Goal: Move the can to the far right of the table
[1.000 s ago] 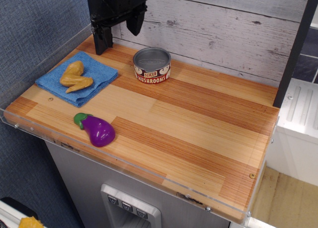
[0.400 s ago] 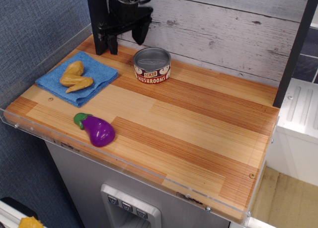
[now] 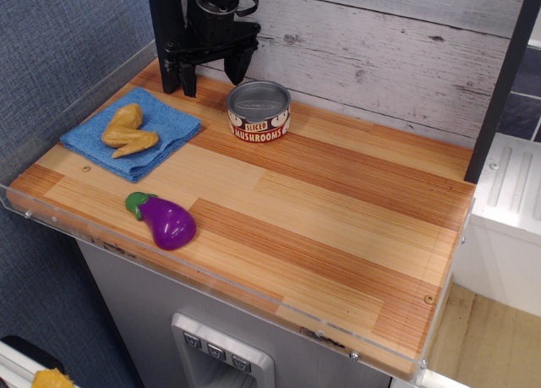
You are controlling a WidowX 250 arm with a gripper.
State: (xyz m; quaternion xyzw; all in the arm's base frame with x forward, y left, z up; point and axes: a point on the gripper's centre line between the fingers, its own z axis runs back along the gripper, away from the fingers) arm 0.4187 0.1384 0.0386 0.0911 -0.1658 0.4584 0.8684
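The can (image 3: 259, 111), short and wide with a grey lid and a red-and-cream "SLICED MUSHROOMS" label, stands upright near the back of the wooden table (image 3: 338, 227), left of centre. My black gripper (image 3: 211, 75) hangs open just left of and behind the can, above the table's back left. Its two fingers point down with a clear gap between them and hold nothing. It does not touch the can.
A blue cloth (image 3: 131, 133) with a yellow toy chicken piece (image 3: 128, 128) lies at the left. A purple eggplant (image 3: 165, 221) lies near the front left edge. A clear acrylic rim (image 3: 254, 299) runs along the front. A grey plank wall (image 3: 380, 50) backs the table.
My gripper has shifted right and a little lower, closer to the can. The can and the other objects have not moved.
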